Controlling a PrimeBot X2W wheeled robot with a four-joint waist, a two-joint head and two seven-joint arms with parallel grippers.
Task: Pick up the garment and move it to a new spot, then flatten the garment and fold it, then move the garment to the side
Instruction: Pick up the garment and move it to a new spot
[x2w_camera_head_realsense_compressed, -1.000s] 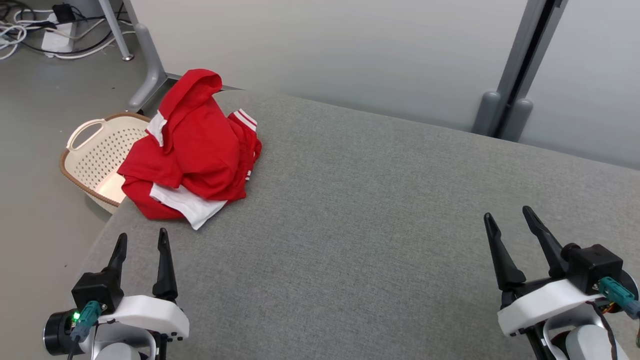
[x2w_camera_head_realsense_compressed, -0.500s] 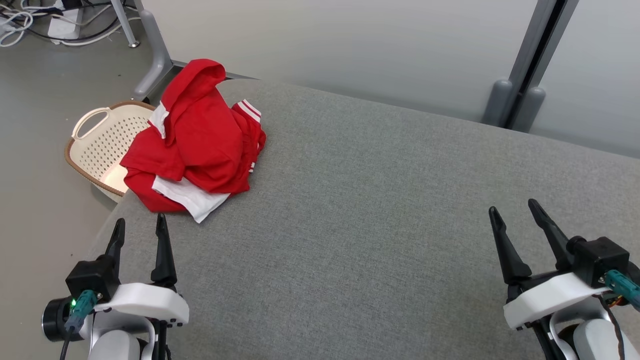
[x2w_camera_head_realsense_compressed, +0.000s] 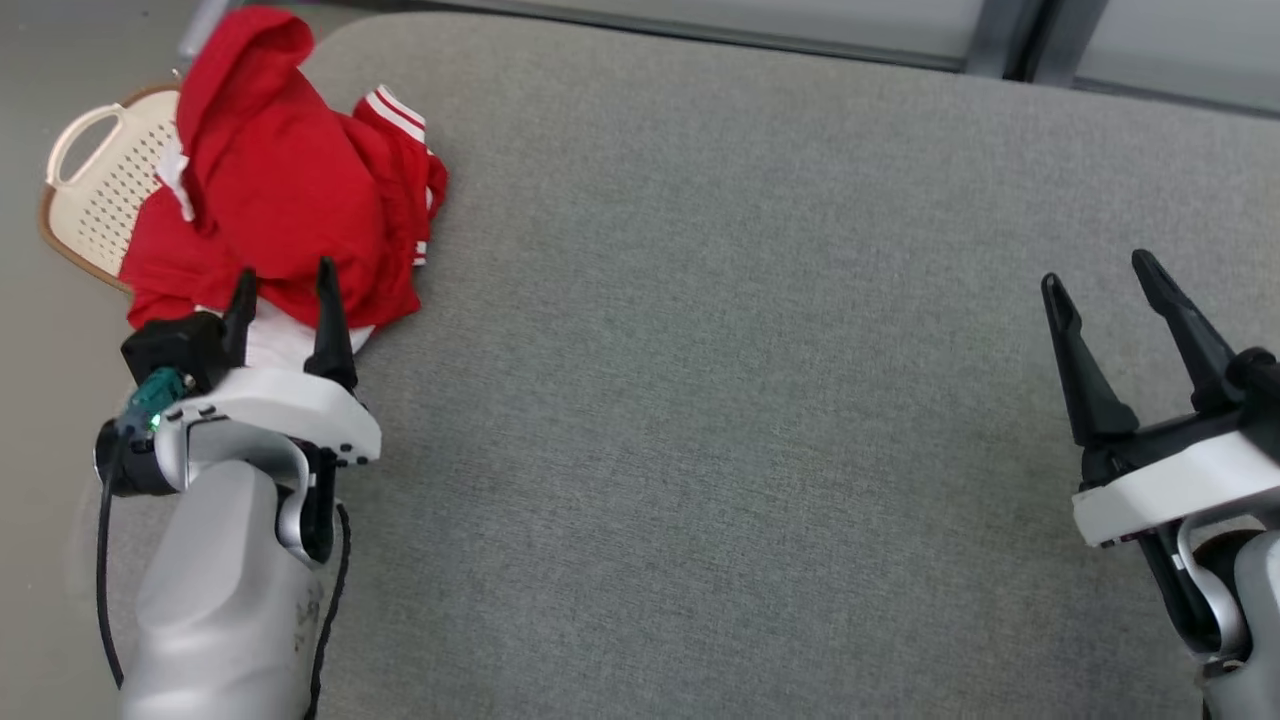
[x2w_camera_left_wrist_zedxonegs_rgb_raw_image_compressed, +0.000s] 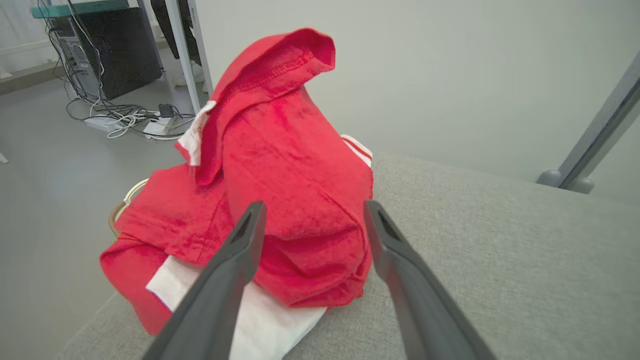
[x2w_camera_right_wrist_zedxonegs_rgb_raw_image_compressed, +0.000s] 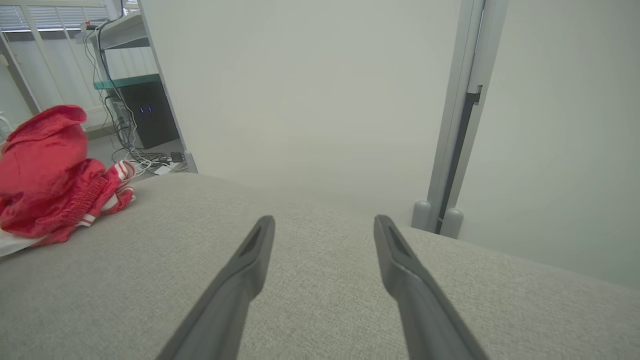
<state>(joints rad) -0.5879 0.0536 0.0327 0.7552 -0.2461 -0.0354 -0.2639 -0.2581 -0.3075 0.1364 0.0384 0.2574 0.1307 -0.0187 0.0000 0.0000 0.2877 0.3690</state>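
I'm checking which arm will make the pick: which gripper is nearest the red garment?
The left gripper: its open fingers point right at the red garment, while the right gripper, also open, hangs far off over the grey surface.

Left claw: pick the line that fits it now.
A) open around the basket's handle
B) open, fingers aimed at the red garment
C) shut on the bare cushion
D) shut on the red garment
B: the left claw stands open, fingers apart, pointing at the red garment.

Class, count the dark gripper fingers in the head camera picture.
4. Two belong to the left gripper at the left, pointing at the red garment; two to the right gripper at the right edge, over the grey cushion. None hidden.
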